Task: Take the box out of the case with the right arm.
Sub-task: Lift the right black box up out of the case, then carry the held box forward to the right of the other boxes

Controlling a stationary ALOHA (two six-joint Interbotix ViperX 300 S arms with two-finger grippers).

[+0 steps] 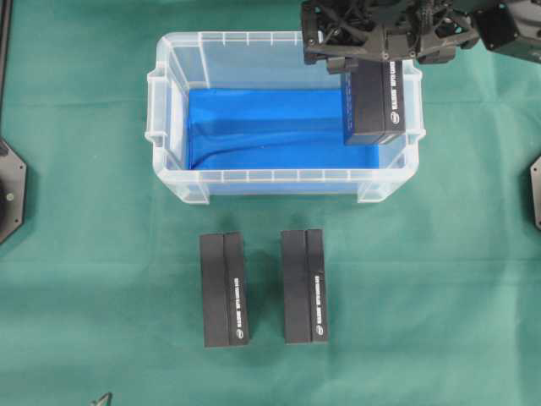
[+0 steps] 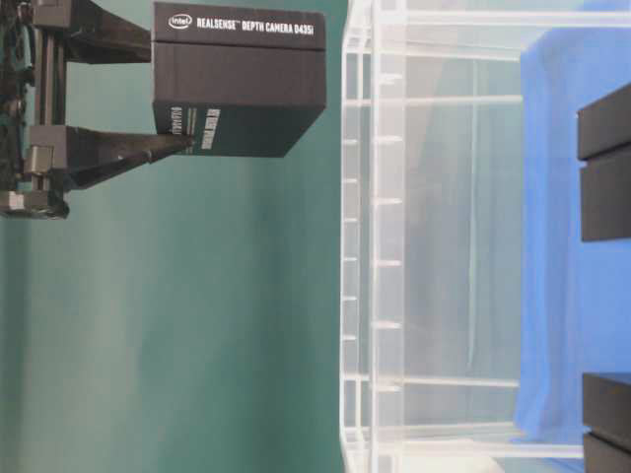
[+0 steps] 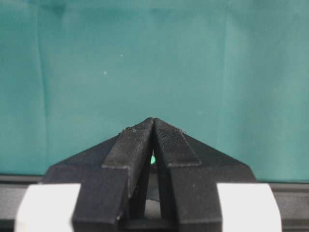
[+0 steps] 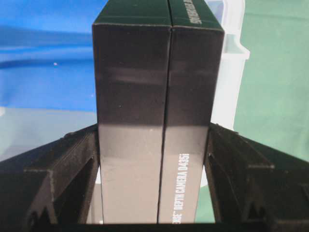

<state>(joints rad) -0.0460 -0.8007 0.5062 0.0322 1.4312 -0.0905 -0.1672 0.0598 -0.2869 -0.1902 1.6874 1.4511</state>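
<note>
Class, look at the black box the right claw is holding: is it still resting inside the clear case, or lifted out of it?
Lifted out. The table-level view shows the box held in the right claw, clear of the case rim.

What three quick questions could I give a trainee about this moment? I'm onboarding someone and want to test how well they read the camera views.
1. True or false: the right gripper is shut on the black box.
2. How many other black boxes lie on the green cloth in front of the case? A) one B) two C) three
3. Fill in: the left gripper is ____ and holds nothing.

Key
1. True: both fingers press the box's sides, and the table-level view shows it lifted clear of the case's rim.
2. B: the left box and right box lie side by side.
3. Shut.
</note>
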